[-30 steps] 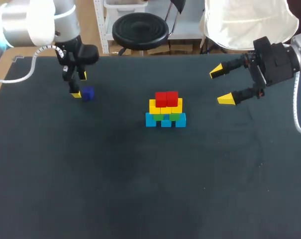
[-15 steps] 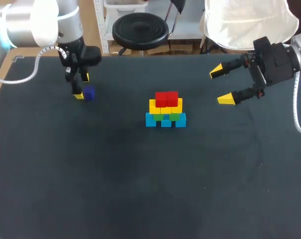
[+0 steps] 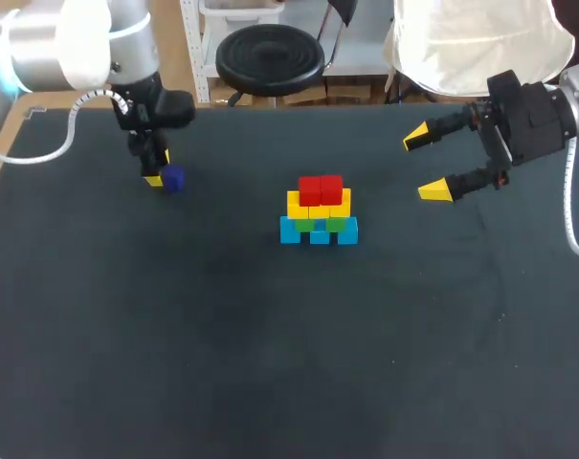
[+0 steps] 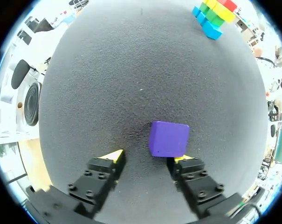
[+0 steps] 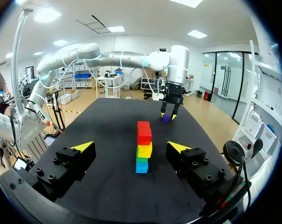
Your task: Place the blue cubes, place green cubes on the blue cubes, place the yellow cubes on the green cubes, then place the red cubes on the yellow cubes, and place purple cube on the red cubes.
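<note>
The left end effector [image 4: 147, 157] stands about half open over the worktop [image 4: 131, 70], fingers apart and gripping nothing. The purple cube [image 4: 168, 139] sits on the worktop between the fingers but off centre. It is close against one yellow tip and partly covers it, so contact there cannot be judged. A clear strip of worktop separates the cube from the other tip. Far ahead, the pile [image 4: 213, 18] of cubes is cut off at the edge of this wrist view, and only parts of its layers show.

From above, only one tip of the left end effector shows plainly; the cube lies just beside it, on the side toward the pile. The pile stands well apart, near the worktop's middle. It has three blue cubes [image 3: 319, 235] in a row at the bottom, then green cubes [image 3: 342, 224] largely covered by the yellow cubes [image 3: 318, 203], with red cubes [image 3: 320, 188] on top. The number of green ones is hard to make out.

The right end effector [image 3: 428, 164] hangs wide and empty, well apart from the pile. From its wrist the pile appears end-on as one column, its rows hidden behind one another.
</note>
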`<state>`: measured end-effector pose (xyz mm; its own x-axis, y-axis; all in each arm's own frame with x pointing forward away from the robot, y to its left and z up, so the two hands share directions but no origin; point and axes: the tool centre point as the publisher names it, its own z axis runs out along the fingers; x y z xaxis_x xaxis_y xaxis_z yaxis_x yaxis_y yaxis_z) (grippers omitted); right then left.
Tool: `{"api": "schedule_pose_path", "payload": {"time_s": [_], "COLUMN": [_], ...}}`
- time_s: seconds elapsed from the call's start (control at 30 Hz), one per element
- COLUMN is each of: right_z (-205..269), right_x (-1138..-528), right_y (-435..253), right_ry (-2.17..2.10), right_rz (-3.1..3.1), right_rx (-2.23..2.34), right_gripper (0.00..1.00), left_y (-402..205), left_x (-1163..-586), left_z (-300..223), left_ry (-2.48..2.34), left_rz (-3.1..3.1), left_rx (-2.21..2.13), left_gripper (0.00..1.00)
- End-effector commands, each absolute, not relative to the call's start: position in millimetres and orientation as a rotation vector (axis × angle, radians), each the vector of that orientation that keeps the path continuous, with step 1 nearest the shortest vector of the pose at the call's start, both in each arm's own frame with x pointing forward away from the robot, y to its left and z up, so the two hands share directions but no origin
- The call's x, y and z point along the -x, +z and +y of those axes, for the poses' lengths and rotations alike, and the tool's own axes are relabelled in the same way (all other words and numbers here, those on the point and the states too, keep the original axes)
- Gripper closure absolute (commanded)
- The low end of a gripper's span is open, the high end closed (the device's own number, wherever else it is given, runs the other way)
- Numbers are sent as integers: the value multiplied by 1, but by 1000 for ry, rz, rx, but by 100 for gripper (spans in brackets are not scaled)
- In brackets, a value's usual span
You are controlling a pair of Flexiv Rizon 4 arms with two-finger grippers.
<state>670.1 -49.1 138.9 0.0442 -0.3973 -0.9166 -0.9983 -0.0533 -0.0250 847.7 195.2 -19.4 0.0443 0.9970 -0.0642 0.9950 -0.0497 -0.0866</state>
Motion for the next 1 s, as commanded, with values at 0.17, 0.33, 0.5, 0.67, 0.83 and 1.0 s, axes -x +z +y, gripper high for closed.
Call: {"api": "schedule_pose_path", "payload": {"time_s": [0.17,0.33,0.5,0.67,0.83,1.0], "right_z": [-49,-49,-49,-49,-49,-49], "right_x": [-669,-669,-669,-669,-669,-669], "right_y": [139,139,139,139,139,139], "right_ry": [994,994,994,994,994,994], "right_rz": [1452,1452,1452,1452,1452,1452], "right_rx": [1557,1557,1557,1557,1557,1557], "right_gripper": [0,0,0,0,0,0], "left_y": [-8,-5,-5,-7,-10,-11], "left_x": [-843,-838,-835,-837,-840,-840], "left_z": [190,186,180,180,188,189], "left_ry": [185,146,78,33,4,6], "left_rz": [-2074,-2023,-2029,-2094,-2150,-2180], "left_rx": [2309,2284,2215,2152,2090,2076], "left_gripper": [0,0,0,11,59,72]}}
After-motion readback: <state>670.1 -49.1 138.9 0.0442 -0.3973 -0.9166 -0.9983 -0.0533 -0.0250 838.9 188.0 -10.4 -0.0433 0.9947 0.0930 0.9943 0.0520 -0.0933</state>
